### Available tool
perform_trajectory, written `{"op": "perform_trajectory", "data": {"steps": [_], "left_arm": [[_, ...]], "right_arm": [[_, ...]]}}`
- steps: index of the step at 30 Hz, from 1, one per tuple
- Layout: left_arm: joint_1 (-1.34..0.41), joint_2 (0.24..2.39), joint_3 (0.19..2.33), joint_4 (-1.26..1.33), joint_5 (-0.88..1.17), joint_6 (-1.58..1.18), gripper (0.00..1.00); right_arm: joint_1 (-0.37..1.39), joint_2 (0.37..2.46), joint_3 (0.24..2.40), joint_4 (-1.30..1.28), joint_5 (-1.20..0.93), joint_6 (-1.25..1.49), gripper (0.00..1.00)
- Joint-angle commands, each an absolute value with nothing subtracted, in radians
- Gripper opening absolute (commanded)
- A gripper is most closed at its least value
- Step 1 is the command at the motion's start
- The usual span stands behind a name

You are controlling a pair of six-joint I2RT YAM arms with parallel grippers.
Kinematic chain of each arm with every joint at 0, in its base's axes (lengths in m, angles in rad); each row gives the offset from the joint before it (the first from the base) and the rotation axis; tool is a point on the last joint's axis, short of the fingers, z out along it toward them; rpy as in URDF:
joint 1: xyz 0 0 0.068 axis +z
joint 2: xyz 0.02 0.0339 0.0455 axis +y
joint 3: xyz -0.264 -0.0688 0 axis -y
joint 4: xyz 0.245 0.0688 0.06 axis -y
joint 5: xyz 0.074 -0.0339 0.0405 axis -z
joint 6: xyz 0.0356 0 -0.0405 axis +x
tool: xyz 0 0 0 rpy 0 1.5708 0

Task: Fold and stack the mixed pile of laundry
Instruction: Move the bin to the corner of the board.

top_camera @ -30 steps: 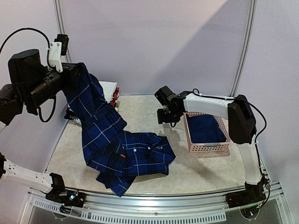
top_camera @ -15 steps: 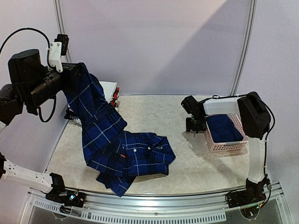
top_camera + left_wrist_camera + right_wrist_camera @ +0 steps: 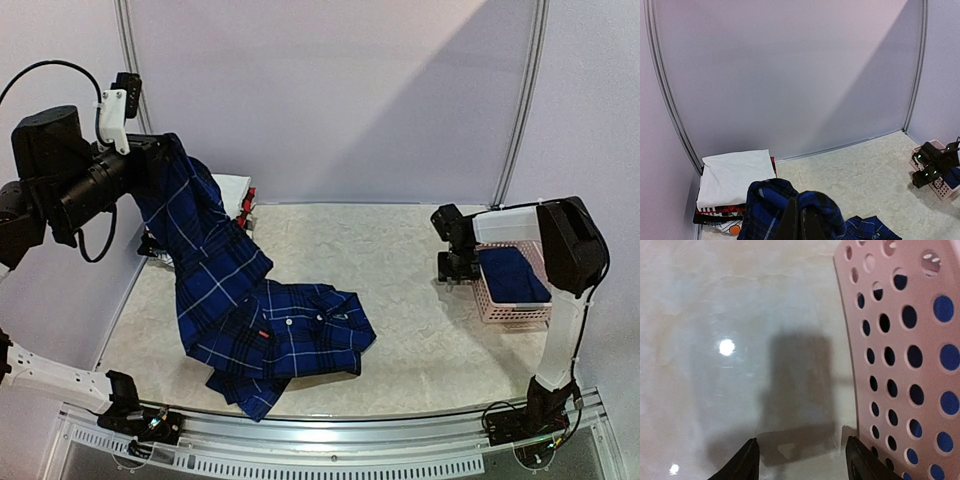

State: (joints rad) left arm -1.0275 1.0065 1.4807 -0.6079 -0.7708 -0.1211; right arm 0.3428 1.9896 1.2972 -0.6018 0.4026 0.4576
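Left gripper [image 3: 801,222]: was pinched fully shut on a bunched fold of the plaid shirt [image 3: 270,330], raised high, well to the left of the pink basket [image 3: 515,316].
Plaid shirt: hung from that pinch in a long drape. Its lower half lay rumpled on the tabletop [image 3: 420,340], well left of the basket.
Right gripper [image 3: 801,455]: jaws stood partly apart with nothing between them, low over bare tabletop just beside the basket's left wall. Could not tell whether one finger touched the wall.
Navy T-shirt [image 3: 515,275]: lay inside the basket, only dark-blue cloth showing, print not seen.
Handling: both judged light, limp and not fragile. Cloth sagged from a single pinch and would likely bunch.
Hold: judged best at a collar or shoulder corner, with the second gripper on the matching corner. The T-shirt needs a top-fold pinch.
Folded stack [image 3: 232,190]: white on top, farther left of the basket than the shirt.
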Motion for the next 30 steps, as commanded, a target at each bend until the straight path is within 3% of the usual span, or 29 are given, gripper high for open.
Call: {"op": "perform_trajectory", "data": {"steps": [1,6,9,16,22,30], "left_arm": [[-1.023,1.010,1.483,-0.615,-0.765,-0.130,0.00],[-1.023,1.022,1.487,-0.609,-0.756,-0.130,0.00],[-1.024,1.042,1.500,-0.607,-0.736,-0.133,0.00],[-1.023,1.087,1.551,-0.619,-0.703,-0.133,0.00],[-1.023,1.093,1.542,-0.618,-0.679,-0.142,0.00],[-1.023,1.106,1.545,-0.611,-0.641,-0.155,0.00]], "right_arm": [[0.273,1.933,1.235,-0.641,0.446,0.383,0.60],[0.252,1.880,1.202,-0.658,0.468,0.377,0.59],[0.293,1.853,1.199,-0.638,0.364,0.351,0.59],[0.582,1.710,1.234,-0.553,0.217,0.315,0.61],[0.789,1.506,1.208,-0.296,-0.113,0.324,0.66],[1.021,1.523,1.384,-0.216,-0.254,0.143,0.80]]}}
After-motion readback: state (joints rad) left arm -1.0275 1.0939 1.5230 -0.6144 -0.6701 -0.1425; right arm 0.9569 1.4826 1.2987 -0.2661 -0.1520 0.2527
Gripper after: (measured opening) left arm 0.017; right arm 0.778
